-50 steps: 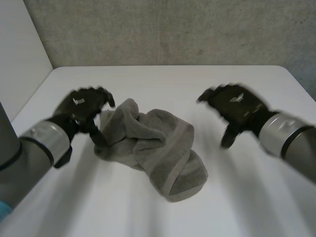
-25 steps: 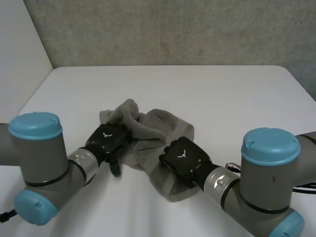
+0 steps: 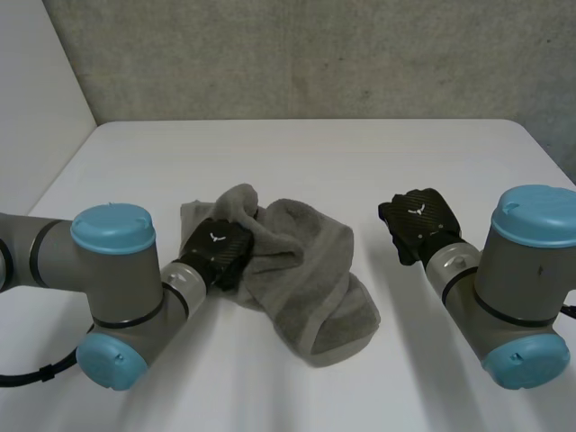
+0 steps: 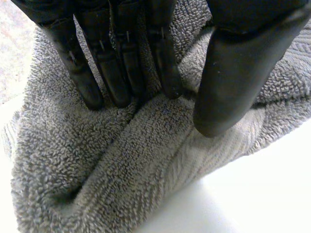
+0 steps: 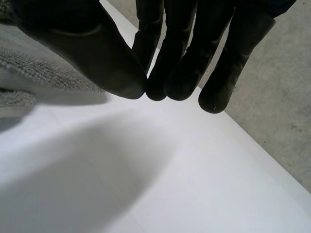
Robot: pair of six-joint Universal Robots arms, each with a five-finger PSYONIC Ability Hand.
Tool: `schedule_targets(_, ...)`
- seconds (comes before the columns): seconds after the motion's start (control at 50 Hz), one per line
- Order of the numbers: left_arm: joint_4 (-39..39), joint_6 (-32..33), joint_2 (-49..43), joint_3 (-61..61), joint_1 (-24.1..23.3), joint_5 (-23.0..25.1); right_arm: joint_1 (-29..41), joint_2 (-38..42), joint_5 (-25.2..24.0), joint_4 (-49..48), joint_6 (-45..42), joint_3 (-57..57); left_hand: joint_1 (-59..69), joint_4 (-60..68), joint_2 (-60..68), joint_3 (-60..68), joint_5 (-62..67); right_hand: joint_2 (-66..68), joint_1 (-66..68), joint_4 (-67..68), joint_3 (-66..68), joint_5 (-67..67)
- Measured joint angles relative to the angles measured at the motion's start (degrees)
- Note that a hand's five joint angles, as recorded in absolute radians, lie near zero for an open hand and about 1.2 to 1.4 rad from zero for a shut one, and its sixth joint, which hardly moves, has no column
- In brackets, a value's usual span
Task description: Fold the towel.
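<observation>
A grey towel (image 3: 306, 270) lies crumpled in a heap in the middle of the white table (image 3: 315, 153). My left hand (image 3: 216, 250) rests on the towel's left part. In the left wrist view its fingers (image 4: 121, 73) dig into a crease of the towel (image 4: 121, 174) and the thumb presses the other side of a raised fold, pinching it. My right hand (image 3: 417, 219) hovers to the right of the towel, apart from it. In the right wrist view the right hand (image 5: 175, 63) has thumb and fingertips touching with nothing between them, and the towel (image 5: 29, 73) lies beside the thumb.
A grey wall (image 3: 306, 54) stands behind the table's far edge. Bare table surface (image 3: 450, 162) surrounds the towel on every side. Beyond my right fingertips the table's edge (image 5: 252, 141) meets the grey wall.
The right hand has lifted off the towel's near right part, moved right and closed empty. The left hand has slid further onto the towel and closed on a fold.
</observation>
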Motion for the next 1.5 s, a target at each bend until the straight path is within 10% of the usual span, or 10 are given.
schedule_targets(0.14, -0.2, -0.1, 0.5, 0.6, 0.0, 0.0, 0.1, -1.2, -5.4, 0.5, -0.2, 3.1, -12.1, -11.9, -11.8, -11.6, -12.4, -49.8, -50.1, -50.4, -50.6, -52.3)
schedule_targets(0.26, -0.5, -0.2, 1.0, -0.4, 0.0, 0.0, 2.3, -4.7, -13.8, 0.1, -0.3, 7.6, -16.9, -16.2, -16.1, -15.7, -17.4, -52.5, -52.1, -54.1, -54.3, -56.0)
schedule_targets(0.54, 0.0, 0.1, 0.7, -2.5, 0.0, 0.1, 6.3, 0.1, -18.5, -2.0, -1.6, 8.9, -17.1, -16.2, -16.4, -16.0, -17.8, -47.0, -48.1, -48.5, -48.8, -47.8)
schedule_targets(0.74, 0.2, 0.1, -0.4, -1.2, 0.0, 0.0, 8.5, 2.2, -18.0, -5.6, -0.9, 8.0, 9.7, 10.4, 10.4, 10.2, 9.2, -0.6, -0.4, -0.5, -0.7, -0.5)
schedule_targets(0.86, -0.1, -0.1, -0.5, -0.3, 0.0, 0.0, 8.1, -0.9, -17.5, -6.3, 0.4, 7.6, 25.0, 30.6, 30.3, 30.0, 27.5, -0.5, -0.4, 0.4, 0.4, -0.3)
schedule_targets(1.2, -2.1, -0.5, 9.4, -2.3, 6.0, 0.9, -10.6, -6.7, -14.3, 11.2, -3.6, -2.2, 25.0, 30.9, 30.6, 30.3, 27.8, 0.7, -0.4, 0.4, 0.4, -0.1)
schedule_targets(1.5, -4.5, -0.5, 10.9, 11.2, 7.9, 6.9, -9.7, -1.9, -16.6, 21.3, -10.8, -20.2, 25.0, 30.9, 30.6, 30.4, 28.0, 0.7, -0.3, 0.4, 0.5, -0.1)
